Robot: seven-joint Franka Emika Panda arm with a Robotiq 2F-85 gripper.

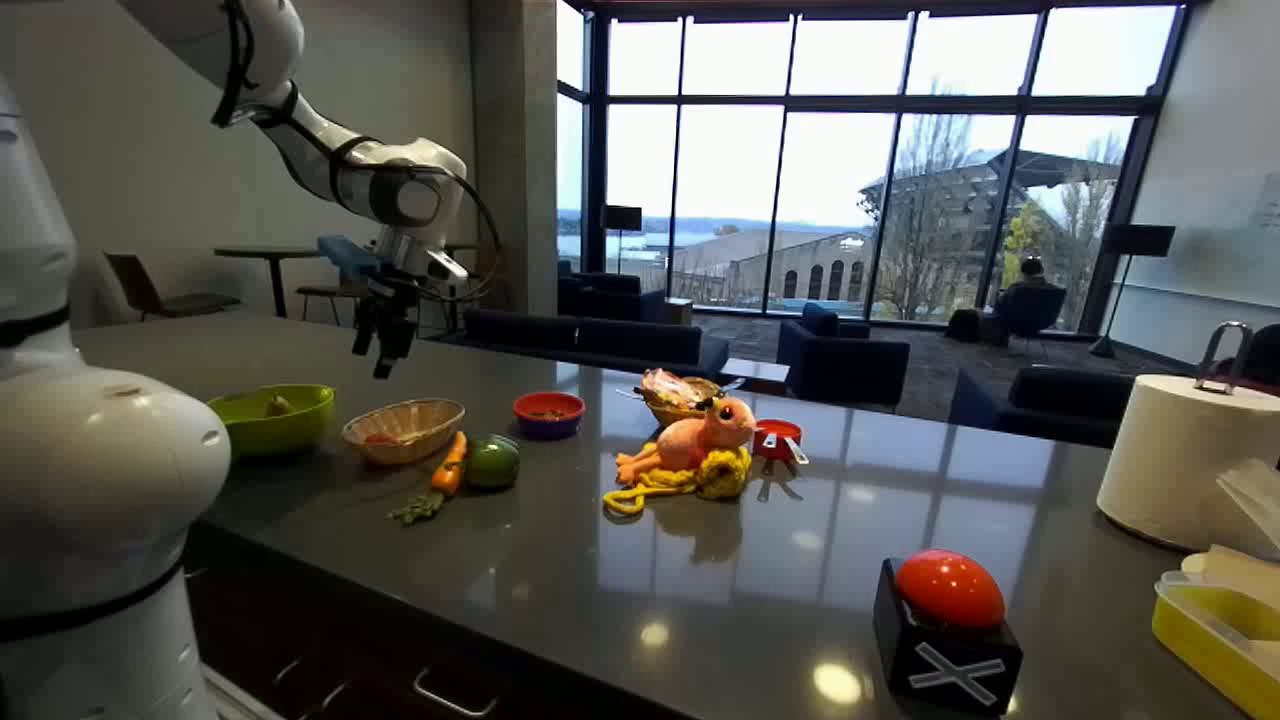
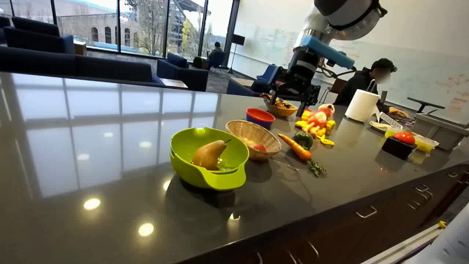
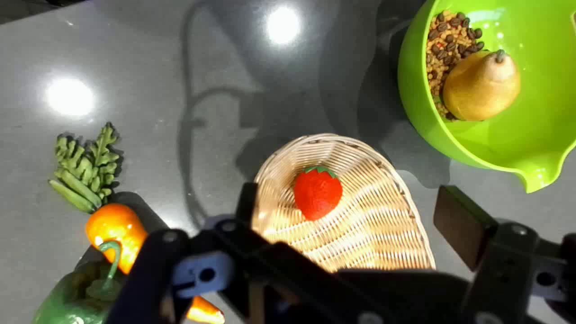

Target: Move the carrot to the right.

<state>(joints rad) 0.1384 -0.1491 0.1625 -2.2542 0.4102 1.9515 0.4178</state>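
We had the gripper [image 3: 355,213] hanging in the air above the counter [image 2: 293,198], fingers [image 3: 461,229] spread really wide, with nothing held between them. The carrot [image 2: 298,149] was lying on the counter just beside the green pepper [image 2: 303,140] and near the wicker basket [image 2: 260,134], though tbh we couldn't tell if it actually touched the pepper. In the wrist view we got a good look at its leafy top [image 3: 87,168], but the gripper blocked part of the orange body. Looking between the fingers there, we could see the basket with a strawberry [image 3: 317,193] in it, and pretty near it the green bowl [image 3: 416,103] with a pear [image 3: 481,87] inside. Farther along the counter, in an exterior view, we spotted an orange toy animal [image 1: 688,445] and a big red button [image 1: 950,588] on a black box [image 1: 940,640].
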